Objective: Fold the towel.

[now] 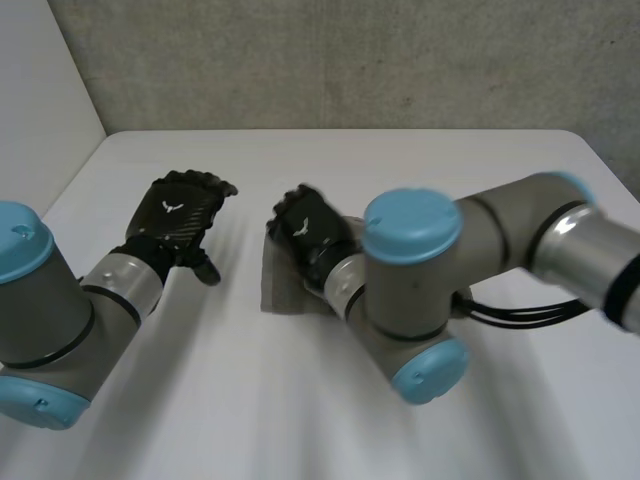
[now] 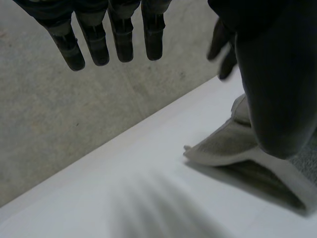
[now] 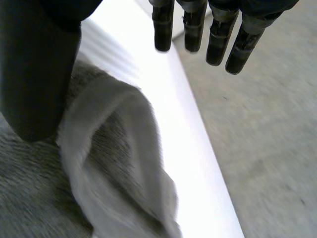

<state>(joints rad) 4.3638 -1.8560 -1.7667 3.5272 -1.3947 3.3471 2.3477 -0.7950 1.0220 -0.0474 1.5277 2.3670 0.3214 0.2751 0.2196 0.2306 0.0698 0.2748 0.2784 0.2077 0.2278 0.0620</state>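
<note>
Care is what this step is needing, I am thinking: the fold is wanting a slow, flat push, so the top layer is not sliding off.

From the head view, the towel is lying near the middle of the white bench, a small grey block. The right hand is moving above it. The left hand is hovering near it, not touching. It could help by holding the other side down.

From the left wrist view, the left hand's fingers are hanging straight and apart, holding nothing. Past them the towel is showing layers lying one on another, with a pale edge and a gap at one side. It is looking puffy, not flat.

From the right wrist view, the right hand's fingers are stretching out straight, clear of the cloth. Its thumb seems to be above the towel. A loose fold is bulging up beside the thumb. The cloth is looking soft and fuzzy, so it may be springy.
</note>
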